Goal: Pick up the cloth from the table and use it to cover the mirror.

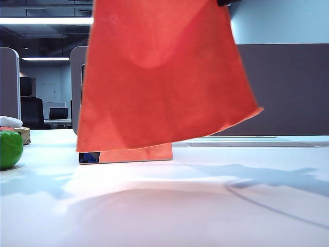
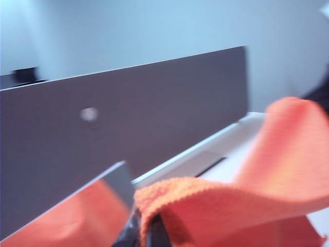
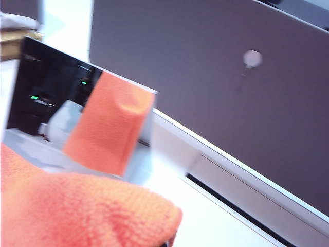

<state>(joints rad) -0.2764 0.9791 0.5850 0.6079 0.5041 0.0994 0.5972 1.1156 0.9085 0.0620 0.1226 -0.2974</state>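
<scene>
The orange cloth hangs spread out above the white table, and its top edge runs out of the exterior view. Behind it stands the mirror; only its bottom strip shows, reflecting orange. A dark bit of my right gripper shows at the cloth's upper right corner. In the left wrist view my left gripper is shut on a fold of the cloth, with the mirror close beside it. In the right wrist view the cloth hides nearly all of my right gripper, and the mirror stands just beyond it.
A green round object and a small brown box sit at the table's left edge. A grey-brown partition runs along the back. A thin curved shadow falls on the table at the right.
</scene>
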